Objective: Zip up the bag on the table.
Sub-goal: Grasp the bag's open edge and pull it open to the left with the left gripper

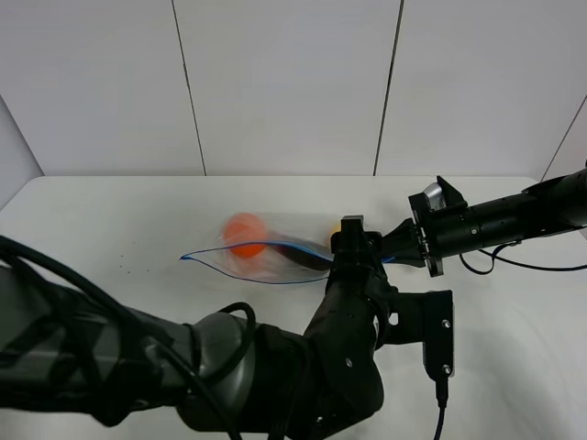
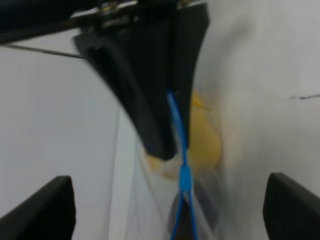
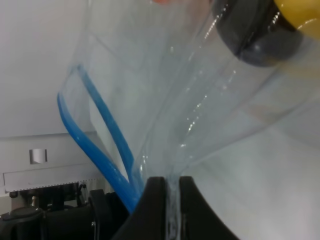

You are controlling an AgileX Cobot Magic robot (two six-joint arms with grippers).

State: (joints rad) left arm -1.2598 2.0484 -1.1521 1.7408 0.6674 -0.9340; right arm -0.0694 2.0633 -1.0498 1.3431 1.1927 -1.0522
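The clear bag (image 1: 275,258) lies on the white table (image 1: 101,211) at the middle, with an orange item (image 1: 246,233) inside. Its blue zipper strip (image 1: 229,271) gapes open along the near edge. My right gripper (image 1: 401,246) is shut on the bag's right end. In the right wrist view it (image 3: 172,200) pinches the clear plastic beside the blue strip (image 3: 107,145). My left gripper (image 1: 353,231) hovers over that same end. In the left wrist view its fingertips (image 2: 55,205) stand wide apart, with the zipper (image 2: 179,130) and a yellow item (image 2: 206,137) between them.
My left arm (image 1: 229,367) fills the near foreground and hides the table's front. My right arm (image 1: 495,225) reaches in from the right, with a cable (image 1: 523,266) trailing on the table. A white panelled wall (image 1: 284,82) stands behind the table's far edge.
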